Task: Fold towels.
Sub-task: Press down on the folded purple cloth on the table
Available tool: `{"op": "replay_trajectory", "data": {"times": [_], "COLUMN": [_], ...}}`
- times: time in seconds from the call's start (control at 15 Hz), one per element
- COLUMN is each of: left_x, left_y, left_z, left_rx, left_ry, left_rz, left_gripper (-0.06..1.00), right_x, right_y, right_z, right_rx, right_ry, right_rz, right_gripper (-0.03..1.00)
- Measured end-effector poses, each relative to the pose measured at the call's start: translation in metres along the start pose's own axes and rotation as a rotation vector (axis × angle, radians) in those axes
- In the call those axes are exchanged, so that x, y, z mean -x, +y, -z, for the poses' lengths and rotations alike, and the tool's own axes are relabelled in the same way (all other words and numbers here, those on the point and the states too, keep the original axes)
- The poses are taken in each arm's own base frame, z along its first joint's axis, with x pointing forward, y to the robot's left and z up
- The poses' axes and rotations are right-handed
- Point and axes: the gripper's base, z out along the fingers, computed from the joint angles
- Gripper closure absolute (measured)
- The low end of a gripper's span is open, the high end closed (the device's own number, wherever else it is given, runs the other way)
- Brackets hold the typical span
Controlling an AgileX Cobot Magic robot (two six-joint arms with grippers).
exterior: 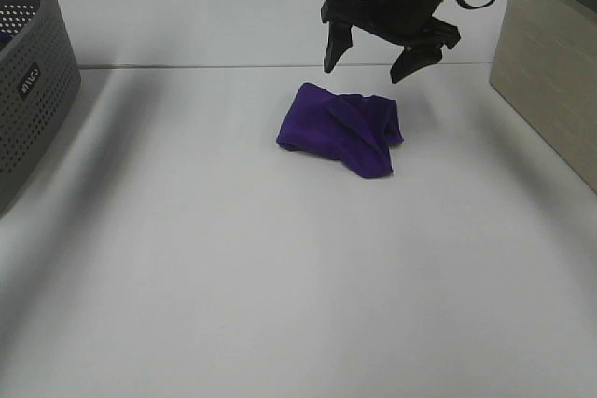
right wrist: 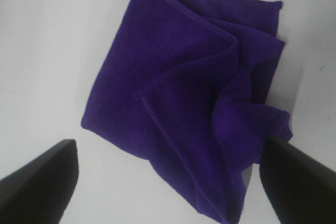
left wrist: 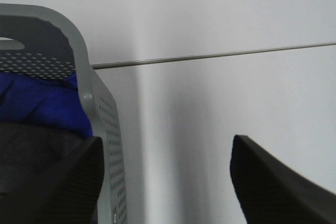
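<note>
Here, the grey basket (left wrist: 79, 77) holds blue cloth (left wrist: 42, 100); purple towel (exterior: 340, 128) lies outside.

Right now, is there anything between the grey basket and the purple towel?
No, just bare white table between basket and towel, in the high view.
</note>
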Motion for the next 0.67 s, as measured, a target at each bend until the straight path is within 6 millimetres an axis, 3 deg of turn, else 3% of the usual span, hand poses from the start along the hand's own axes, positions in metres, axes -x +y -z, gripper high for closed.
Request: {"op": "replay_trajectory", "data": {"times": [0.27,0.67], "left_x": [0.000,0.000], "left_y": [-0.002,-0.004], "left_z": [0.000,0.000], "left_rx": [-0.022,-0.043], "left_ry": [0.000,0.000], "left_rz": [0.008,0.016], "left_gripper": [0.31,0.31], "right_x": [-0.007,-0.011], "right_y": [-0.011,-0.018], "right_z": [-0.032,-0.052], "right_rx": [-0.060,-0.090], "right_ry": [0.046,0.055], "right_rz": [-0.031,-0.041], "right_gripper": [0.07,0.07]}}
